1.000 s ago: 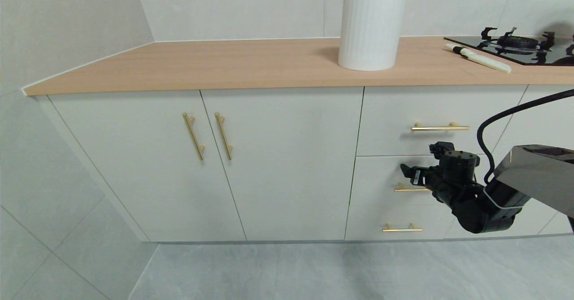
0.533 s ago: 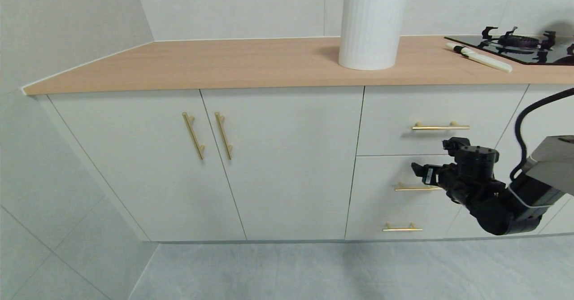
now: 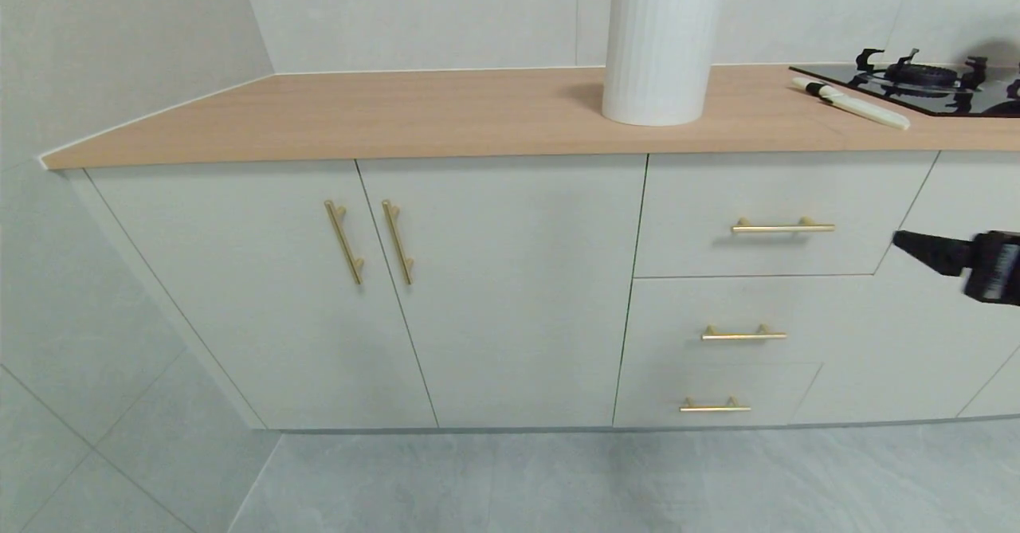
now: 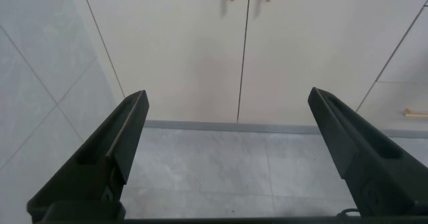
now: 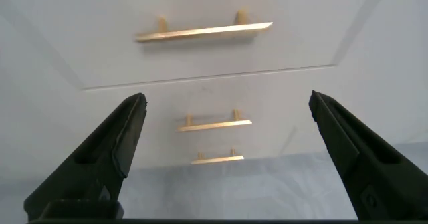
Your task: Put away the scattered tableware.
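Knife [image 3: 849, 103] out on the counter [image 3: 398, 119], far right, just beside the hob [image 3: 916, 83].

My right gripper [image 5: 227, 98] has swung up and right, away from the middle drawer handle [image 3: 743, 334] it faced a second ago; its jaws are spread and hold nothing. All three drawers are shut, so I judge no place is open yet to take the knife, and the putting away has hardly begun. My left gripper [image 4: 227, 97], also spread and empty, hangs low over the floor [image 3: 478, 485] before the cupboard doors [image 3: 366, 242]. A white ribbed vase [image 3: 660, 39] stands mid-counter; pale tiled walls run behind and to the left.
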Tool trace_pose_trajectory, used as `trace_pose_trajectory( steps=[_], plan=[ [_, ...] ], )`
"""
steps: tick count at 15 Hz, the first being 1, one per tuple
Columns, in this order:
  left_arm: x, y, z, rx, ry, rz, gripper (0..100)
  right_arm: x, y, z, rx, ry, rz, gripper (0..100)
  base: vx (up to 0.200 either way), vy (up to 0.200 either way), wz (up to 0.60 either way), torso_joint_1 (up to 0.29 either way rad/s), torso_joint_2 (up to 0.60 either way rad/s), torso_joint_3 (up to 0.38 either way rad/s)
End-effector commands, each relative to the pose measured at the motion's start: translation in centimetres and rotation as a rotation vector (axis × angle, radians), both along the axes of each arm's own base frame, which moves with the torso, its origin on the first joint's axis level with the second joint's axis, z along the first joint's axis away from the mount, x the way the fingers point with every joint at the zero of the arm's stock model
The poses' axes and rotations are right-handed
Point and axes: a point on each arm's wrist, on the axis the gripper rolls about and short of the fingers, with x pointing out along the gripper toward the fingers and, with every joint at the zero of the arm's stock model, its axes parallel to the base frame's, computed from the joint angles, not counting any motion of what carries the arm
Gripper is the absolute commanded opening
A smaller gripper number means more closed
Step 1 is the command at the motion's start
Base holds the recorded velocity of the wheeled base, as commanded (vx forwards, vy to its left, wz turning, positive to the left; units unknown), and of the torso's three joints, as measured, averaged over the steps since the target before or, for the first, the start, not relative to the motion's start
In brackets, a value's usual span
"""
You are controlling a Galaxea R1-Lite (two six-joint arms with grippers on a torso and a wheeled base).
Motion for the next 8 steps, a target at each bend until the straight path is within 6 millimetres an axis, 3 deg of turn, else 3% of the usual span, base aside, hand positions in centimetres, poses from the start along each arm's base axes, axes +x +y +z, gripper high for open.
trace_pose_trajectory(
  steps=[1, 5, 8],
  plan=[
    [0.0, 0.0, 0.0, -0.001, 0.0, 0.001, 100, -17.7, -1.5, 0.1, 0.004, -0.116, 0.009, 100, 0.0, 0.0, 0.0, 0.0, 0.0, 0.0],
    [0.0, 0.0, 0.0, -0.001, 0.0, 0.001, 100, -24.3, -2.3, -2.8, -0.002, -0.145, -0.105, 100, 0.0, 0.0, 0.0, 0.0, 0.0, 0.0],
    [0.0, 0.0, 0.0, -0.001, 0.0, 0.001, 100, -26.8, -2.6, -4.6, -0.006, -0.167, -0.154, 100, 0.0, 0.0, 0.0, 0.0, 0.0, 0.0]
  ],
)
